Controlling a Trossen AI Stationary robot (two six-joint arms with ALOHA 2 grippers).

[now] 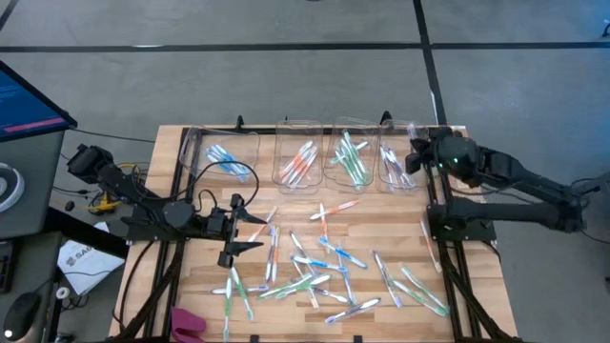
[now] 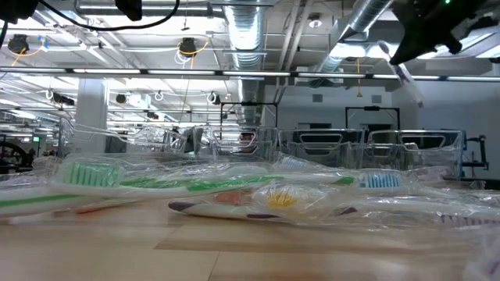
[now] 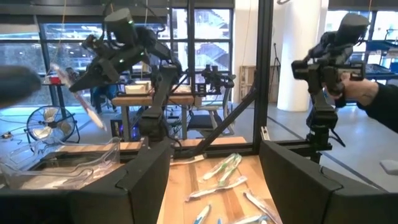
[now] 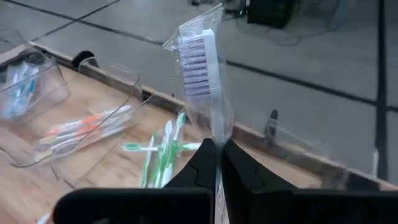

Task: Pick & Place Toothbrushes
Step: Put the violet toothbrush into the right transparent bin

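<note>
Many wrapped toothbrushes (image 1: pixel 324 272) lie scattered flat on the wooden table, with blue, green, orange or purple accents. My right gripper (image 1: pixel 416 152) is raised over the far right clear bin (image 1: pixel 393 164) and shut on a purple-bristled toothbrush (image 4: pixel 199 62) in its clear wrapper. The low view shows this brush (image 2: pixel 402 74) slanting down from the gripper (image 2: pixel 422 35). My left gripper (image 1: pixel 250 229) hovers open above the table's left half, its fingers (image 3: pixel 146 180) wide apart over loose brushes (image 3: pixel 221 180). My right gripper (image 4: pixel 216 163) pinches the purple toothbrush's handle (image 4: pixel 216 134), wrapper included, between its two fingertips. The bristle head (image 4: pixel 198 59) sticks out well beyond the fingers. The brush is lifted clear of the table and bins, slanting down and away from the gripper.
Four clear bins stand along the far edge: blue brushes (image 1: pixel 224 157), orange (image 1: pixel 297 162), green (image 1: pixel 351 160), purple at the right. A pink object (image 1: pixel 188 324) lies at the near left corner. A person's hand (image 3: pixel 367 93) shows beyond the table by a camera stand.
</note>
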